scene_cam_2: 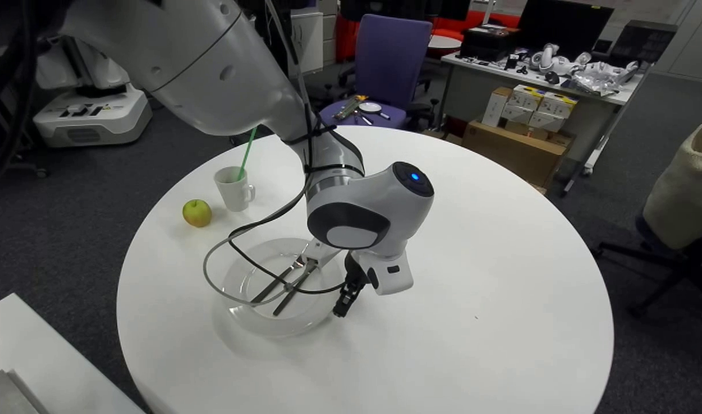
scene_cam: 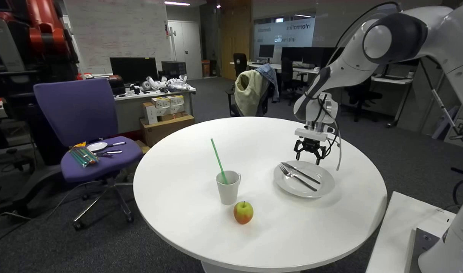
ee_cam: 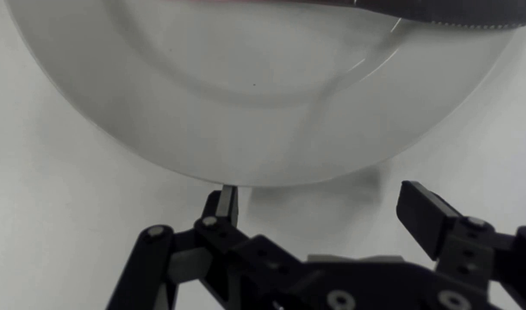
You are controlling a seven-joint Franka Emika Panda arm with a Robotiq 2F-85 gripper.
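Observation:
My gripper (scene_cam: 308,160) stands open just above the far rim of a white plate (scene_cam: 286,185), with nothing between its fingers. In the wrist view, the plate (ee_cam: 263,137) fills the upper part, and the left finger (ee_cam: 226,204) overlaps its rim; I cannot tell whether they touch. On the plate lie a fork (scene_cam: 303,182) and a knife (scene_cam: 307,176) side by side. A dark piece of cutlery (ee_cam: 452,13) crosses the top of the wrist view. In an exterior view, one finger (scene_cam_2: 344,305) shows beside the plate; the wrist hides the other.
A white mug (scene_cam: 228,191) with a green straw (scene_cam: 218,157) stands on the round white table (scene_cam: 178,212). Close to the mug sits a red-green apple (scene_cam: 243,212). A purple chair (scene_cam: 79,110) bearing a bag and utensils is beyond the table. Cables (scene_cam_2: 213,276) loop from the arm over the plate.

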